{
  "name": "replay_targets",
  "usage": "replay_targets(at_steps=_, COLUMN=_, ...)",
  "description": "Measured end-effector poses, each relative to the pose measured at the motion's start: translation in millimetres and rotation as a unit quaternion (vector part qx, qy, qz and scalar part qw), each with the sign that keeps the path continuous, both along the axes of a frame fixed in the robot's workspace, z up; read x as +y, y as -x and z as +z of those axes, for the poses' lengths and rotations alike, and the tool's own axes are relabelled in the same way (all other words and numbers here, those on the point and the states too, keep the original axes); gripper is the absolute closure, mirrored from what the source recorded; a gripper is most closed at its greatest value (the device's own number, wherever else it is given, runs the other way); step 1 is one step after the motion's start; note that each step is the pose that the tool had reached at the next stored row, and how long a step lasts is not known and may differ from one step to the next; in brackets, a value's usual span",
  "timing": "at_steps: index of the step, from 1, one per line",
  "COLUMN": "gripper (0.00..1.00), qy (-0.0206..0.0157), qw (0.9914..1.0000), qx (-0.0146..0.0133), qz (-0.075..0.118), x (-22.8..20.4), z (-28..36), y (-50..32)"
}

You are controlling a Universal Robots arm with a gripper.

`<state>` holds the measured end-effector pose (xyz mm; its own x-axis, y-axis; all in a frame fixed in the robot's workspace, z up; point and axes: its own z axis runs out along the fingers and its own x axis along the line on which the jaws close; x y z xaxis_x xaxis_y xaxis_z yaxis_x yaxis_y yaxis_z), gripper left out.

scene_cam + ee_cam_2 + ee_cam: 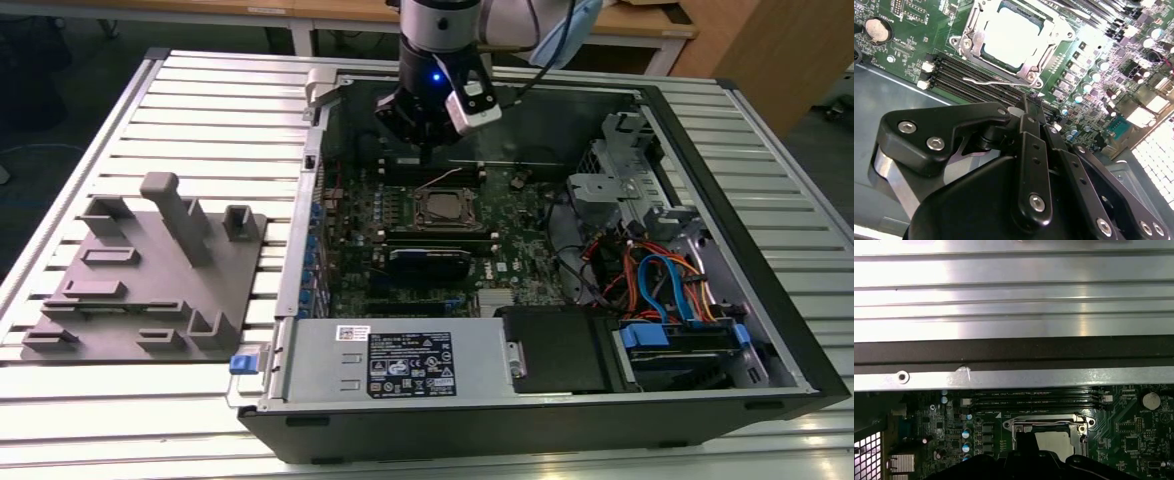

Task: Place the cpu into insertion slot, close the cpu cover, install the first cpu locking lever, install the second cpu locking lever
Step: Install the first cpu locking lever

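- The slatted metal tabletop [160,420] carries an open black case [534,425]. A grey fixture [147,290] lies beside the case on the exterior view's left.
- At the near edge of the case sits a silver power supply [400,360]. On the exterior view's right of it is a bay with blue and orange cables [661,280].
- Behind these lies the green board [521,250], with a dark module [427,262] lying across it.
- Farther in, near the middle of the board, is the slot [447,208].
- The cpu [1009,37] sits in the slot, its pale metal top showing in both wrist views.
- The cover [970,27] lies flat over the cpu, framing it through its window.
- A thin wire lever [985,80] juts from the slot's edge and stands free over the long memory slots [969,75].
- A coin battery [879,29] sits on the board, well apart from the slot.
- The gripper [427,150] hangs over the memory slots just beyond the slot, near the case's far wall.
- The gripper's fingers are pressed together with nothing seen between them.
- Its tip is just beside the lever's root. Whether they touch cannot be told.
- The arm [441,30] rises from the gripper out of the exterior view.
- Wooden furniture [641,25] stands beyond the tabletop.
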<state>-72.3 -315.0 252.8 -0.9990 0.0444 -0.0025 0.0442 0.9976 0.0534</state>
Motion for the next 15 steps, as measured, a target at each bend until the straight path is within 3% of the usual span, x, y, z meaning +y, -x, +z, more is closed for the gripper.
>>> replay_targets(at_steps=3, gripper=0.90, qy=-0.0053, qw=0.99999, qx=0.0006, qz=0.000, x=-0.1, z=-1.3, y=-4.4)
replay_targets(at_steps=15, gripper=0.90, qy=-0.0067, qw=0.99998, qx=0.0006, qz=0.001, x=-0.1, z=-7.6, y=-10.4)
